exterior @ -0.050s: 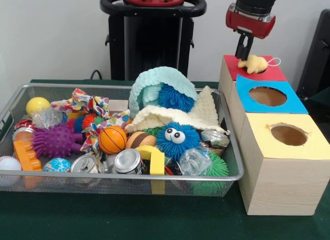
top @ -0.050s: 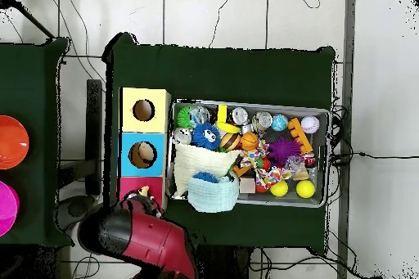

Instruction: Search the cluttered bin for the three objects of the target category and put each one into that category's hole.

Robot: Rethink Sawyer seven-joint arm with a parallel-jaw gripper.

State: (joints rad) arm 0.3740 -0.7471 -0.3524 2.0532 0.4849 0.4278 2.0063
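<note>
Three boxes stand in a row at the right of the front view, each with a coloured top: a yellow box [exterior @ -0.050s: 284, 162] lowest in the frame, a blue box [exterior @ -0.050s: 268, 98] above it, and a red box [exterior @ -0.050s: 247, 69] at the upper right. The gripper [exterior @ -0.050s: 246, 53] hangs just over the red top, its fingers closed narrowly at a small yellow plush toy [exterior @ -0.050s: 253, 64] with a thin cord loop at its right side. The toy seems to rest on the red surface or just above it; I cannot tell which, and the hole of the red box is mostly hidden under the toy and the gripper. In the overhead view the same toy [top @ -0.050s: 144, 190] shows at the lower left, against the red top. The wire bin [exterior @ -0.050s: 51, 88] at the left of the front view is still full: spiky balls, a small basketball [exterior @ -0.050s: 112, 140], cans, a blue fuzzy toy with eyes [exterior @ -0.050s: 176, 140], and knitted cloths [exterior @ -0.050s: 170, 116] that cover part of the heap. My judgement is that one object, already let go on the hole, is being pushed in. The risk is that the toy is not centred over the hole, so it may sit on the rim or fall off the box to the green desk [exterior @ -0.050s: 124, 219]. The cord loop may also catch on a finger and lift the toy again. Further targets may lie under the cloths and be missed.
</note>
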